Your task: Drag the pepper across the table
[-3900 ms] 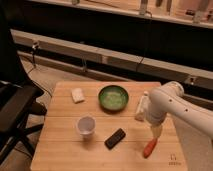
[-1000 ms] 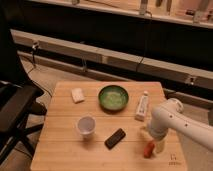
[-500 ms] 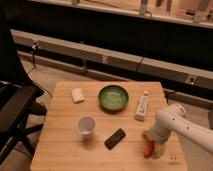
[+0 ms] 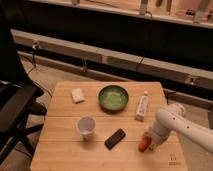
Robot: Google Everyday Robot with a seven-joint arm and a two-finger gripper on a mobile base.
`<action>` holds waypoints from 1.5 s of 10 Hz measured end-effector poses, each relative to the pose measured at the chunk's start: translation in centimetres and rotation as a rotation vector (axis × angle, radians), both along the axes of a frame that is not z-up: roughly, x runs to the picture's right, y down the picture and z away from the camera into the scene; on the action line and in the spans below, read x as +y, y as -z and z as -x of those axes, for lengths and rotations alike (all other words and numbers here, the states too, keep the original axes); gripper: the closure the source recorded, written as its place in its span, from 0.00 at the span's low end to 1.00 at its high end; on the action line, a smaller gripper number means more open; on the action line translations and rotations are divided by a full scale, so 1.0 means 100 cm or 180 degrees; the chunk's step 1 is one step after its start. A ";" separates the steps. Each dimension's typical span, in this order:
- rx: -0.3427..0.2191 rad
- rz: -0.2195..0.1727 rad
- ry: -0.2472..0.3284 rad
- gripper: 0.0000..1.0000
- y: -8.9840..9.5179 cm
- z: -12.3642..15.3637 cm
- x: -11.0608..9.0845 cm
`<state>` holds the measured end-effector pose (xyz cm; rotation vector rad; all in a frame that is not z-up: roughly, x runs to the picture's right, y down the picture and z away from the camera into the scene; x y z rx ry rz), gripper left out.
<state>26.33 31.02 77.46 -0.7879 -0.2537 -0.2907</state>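
The pepper [image 4: 144,145] is a small red-orange shape lying on the light wooden table [image 4: 65,150], near the front right, right of the black phone [image 4: 115,138]. My gripper [image 4: 148,141] comes down from the white arm at the right and is closing on the pepper's upper end. Most of the pepper shows below the gripper.
A green bowl [image 4: 113,97] stands at the table's middle back, a white tube [image 4: 142,106] to its right, a white cup [image 4: 86,125] front left, a white block [image 4: 77,95] back left. A small dark logo mark [image 4: 173,158] is at the front right corner. A black chair [image 4: 15,107] stands left of the table.
The arm has lowered and swung towards the front right, uncovering the white tube. The gripper has come down onto the pepper.
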 end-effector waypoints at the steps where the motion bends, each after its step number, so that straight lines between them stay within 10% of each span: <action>1: -0.0001 -0.0007 0.0008 1.00 0.000 0.000 -0.001; 15: 0.0010 -0.0056 -0.0116 1.00 0.003 -0.026 -0.016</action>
